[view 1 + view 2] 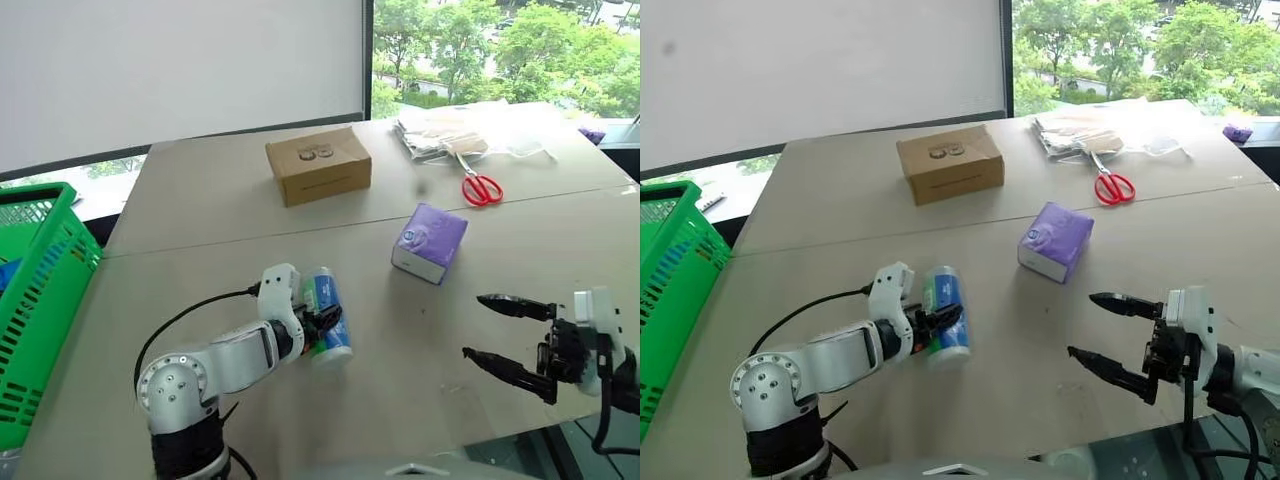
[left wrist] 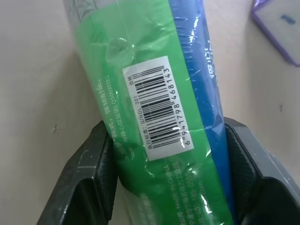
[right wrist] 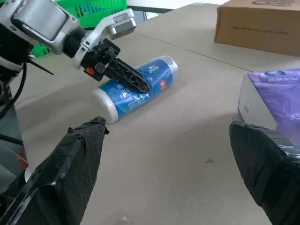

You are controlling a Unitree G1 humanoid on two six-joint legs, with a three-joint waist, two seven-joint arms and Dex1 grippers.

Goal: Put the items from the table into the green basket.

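Cylinder, wrapped in green and blue with white ends, is lying on its side on the table, and the left gripper is closing around it: in the left wrist view its two black fingers are pressing against both sides of the wrapper, right by the barcode. From the right wrist view one of those fingers is lying along the top of the roll. The right gripper is hovering over the near right part of the table with its jaws spread wide and nothing between them, pointing toward the left. A purple pack with a white base is sitting on the table between the two grippers, farther back and apart from the cylinder. Behind it, past the seam line, a cardboard box is resting near the middle, and red-handled scissors are lying to the right beside a pile of papers. The green basket is standing at the far left edge, well apart from the cylinder.
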